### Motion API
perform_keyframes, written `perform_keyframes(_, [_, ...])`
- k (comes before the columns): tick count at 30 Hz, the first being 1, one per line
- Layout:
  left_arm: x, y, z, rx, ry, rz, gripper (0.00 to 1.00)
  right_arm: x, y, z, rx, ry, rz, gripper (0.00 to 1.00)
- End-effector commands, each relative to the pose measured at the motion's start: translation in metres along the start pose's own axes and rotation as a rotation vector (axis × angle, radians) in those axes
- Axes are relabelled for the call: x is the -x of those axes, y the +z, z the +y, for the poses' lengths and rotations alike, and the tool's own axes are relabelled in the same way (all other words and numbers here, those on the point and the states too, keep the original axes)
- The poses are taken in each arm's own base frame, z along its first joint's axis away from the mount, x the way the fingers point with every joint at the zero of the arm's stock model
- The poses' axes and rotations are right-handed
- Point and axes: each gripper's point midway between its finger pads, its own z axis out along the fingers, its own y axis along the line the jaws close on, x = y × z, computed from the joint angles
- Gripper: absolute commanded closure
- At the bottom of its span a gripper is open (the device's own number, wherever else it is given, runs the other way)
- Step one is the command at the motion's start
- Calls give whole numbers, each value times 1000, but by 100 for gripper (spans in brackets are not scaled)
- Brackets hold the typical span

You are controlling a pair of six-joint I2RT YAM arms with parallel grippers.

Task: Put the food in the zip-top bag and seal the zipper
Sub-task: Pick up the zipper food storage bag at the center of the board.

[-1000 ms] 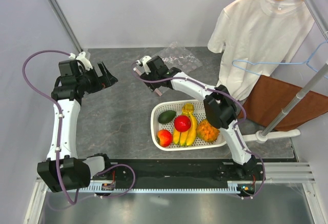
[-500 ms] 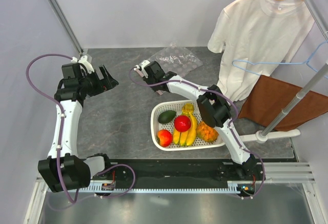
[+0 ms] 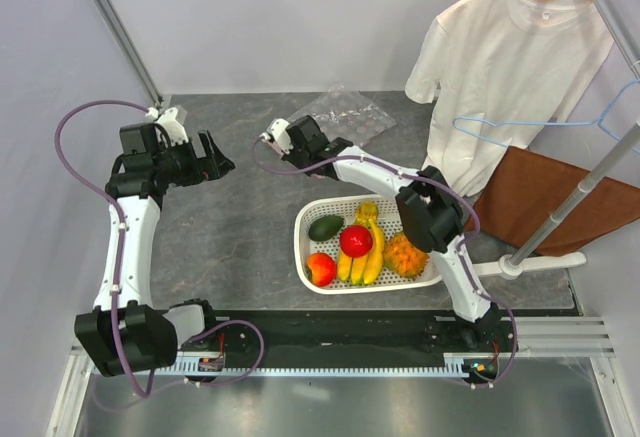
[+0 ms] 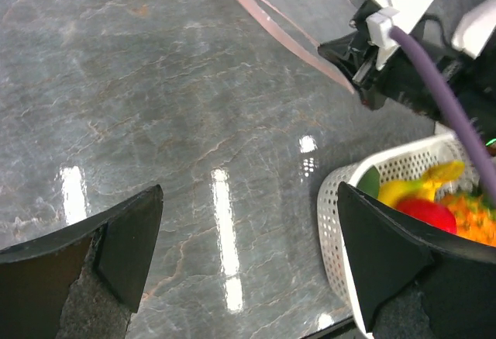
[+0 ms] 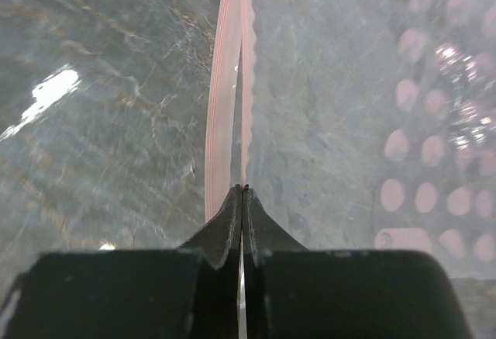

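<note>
The zip-top bag (image 3: pixel 346 114) lay flat at the far side of the table (image 3: pixel 230 227) and looked empty. Its zipper (image 5: pixel 225 83) ran as a pink strip straight to the right gripper (image 5: pixel 243 193), whose jaws were clenched on the strip's near end. In the right wrist view the strip's 2 halves stood slightly apart, so the mouth was prob. unsealed. All the food sat in the white basket (image 3: pixel 299 257) nearer the arm bases, well apart from the bag: banana bunch (image 3: pixel 366 253), pineapple (image 3: pixel 405 254), apple (image 3: pixel 355 240), red-orange fruit (image 3: pixel 320 269), avocado (image 3: pixel 325 227). That made 5 items, 0 bagged. The left gripper (image 3: pixel 210 154) hung over bare table left of the bag, jaws spread wide, grasping nothing. Judged from this, the task had barely begun: only a pinch on the bag's mouth edge was in place. Left to do: open the mouth, move all 5 items in, then press the zipper shut across its width.
</note>
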Motion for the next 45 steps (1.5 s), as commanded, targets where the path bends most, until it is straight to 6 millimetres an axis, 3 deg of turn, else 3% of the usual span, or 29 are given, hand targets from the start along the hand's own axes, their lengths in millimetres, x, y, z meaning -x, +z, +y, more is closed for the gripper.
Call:
perform_keyframes(1, [35,-34,-19,-98,186,-127,0,69,-70,-18,38,-184,-222,100])
perform_keyframes(2, [41,-39,-18,-111,180,-147,0,85,-91,-24,33,-204,-281,100])
perform_keyframes(3, [49,-47,-24,-157,169,-165,0,88,-99,-23,46,-233,-303,100])
perform_keyframes(4, [56,-53,-14,-145,142,-187,0,87,-105,-18,70,-277,-322,100])
perform_keyframes(5, [61,-56,-12,-156,132,-196,0,104,-126,-17,90,-303,-394,100])
perform_keyframes(7, [71,-64,-11,-199,146,-204,0,109,-143,-10,137,-353,-446,100])
perform_keyframes(8, [74,-67,-14,-217,174,-203,0,121,-163,-7,162,-419,-511,100])
perform_keyframes(9, [81,-75,-22,-252,271,-223,0,124,-171,-4,176,-451,-536,100])
perform_keyframes(14, [71,-96,-49,-355,592,-287,0,124,-213,15,232,-682,-648,100])
perform_keyframes(20, [57,-118,-75,-377,920,-388,8,113,-228,29,231,-812,-665,100])
perform_keyframes(23, [43,-110,-88,-405,1002,-354,12,109,-229,34,224,-857,-676,100])
perform_keyframes(25, [17,-95,-102,-439,1084,-263,15,108,-229,38,220,-877,-685,100])
perform_keyframes(26, [11,-87,-97,-393,1109,-215,19,110,-230,39,215,-881,-696,100])
perform_keyframes(27, [-5,-80,-111,-451,1134,-175,21,109,-230,41,216,-884,-697,100])
perform_keyframes(32, [-26,-64,-116,-516,1070,-89,31,114,-237,43,204,-875,-730,100])
perform_keyframes(37, [-46,-44,-115,-538,1032,-13,34,115,-243,45,196,-871,-762,100])
perform_keyframes(41, [-45,-25,-107,-485,1010,-13,36,116,-244,48,197,-876,-769,100])
perform_keyframes(45, [-40,-20,-110,-472,994,-17,41,116,-246,53,200,-894,-779,100])
